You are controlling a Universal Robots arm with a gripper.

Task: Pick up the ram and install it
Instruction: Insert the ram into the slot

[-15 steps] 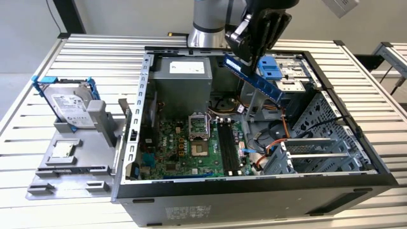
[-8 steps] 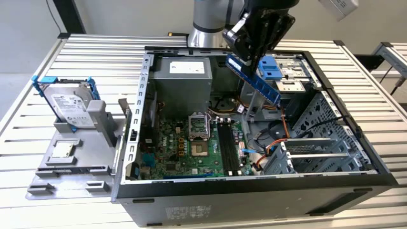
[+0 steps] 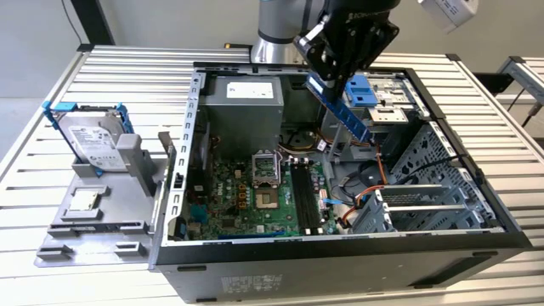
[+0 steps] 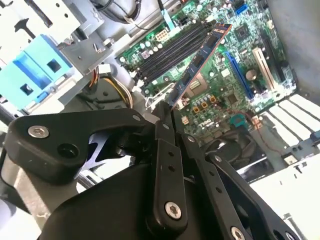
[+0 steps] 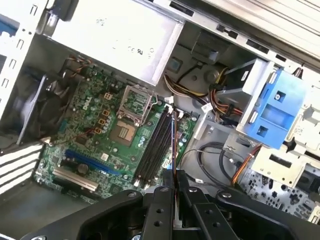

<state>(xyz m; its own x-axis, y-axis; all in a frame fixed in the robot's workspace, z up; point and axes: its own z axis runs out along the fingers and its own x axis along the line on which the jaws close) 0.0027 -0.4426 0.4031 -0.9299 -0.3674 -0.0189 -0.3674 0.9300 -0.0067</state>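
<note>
My gripper (image 3: pixel 328 75) hangs over the back of the open computer case (image 3: pixel 340 245), shut on the ram (image 3: pixel 342 107). The ram is a long blue stick that slants down from the fingers toward the case's inside, held above the motherboard (image 3: pixel 246 191) and touching nothing. In the second wrist view the ram (image 4: pixel 200 59) runs out from the gripper (image 4: pixel 168 114) over the long black memory slots (image 4: pixel 167 49). In the first wrist view I see the ram (image 5: pixel 173 142) edge-on, rising from the gripper (image 5: pixel 173 176) beside the slots (image 5: pixel 154 147).
A grey power supply (image 3: pixel 246 95) sits at the case's back. A light-blue drive bracket (image 3: pixel 361 89) and cables lie right by the ram. The CPU socket (image 3: pixel 265 169) is beside the slots (image 3: pixel 304 191). A hard drive (image 3: pixel 89 137) stands outside the case, on the exterior view's left.
</note>
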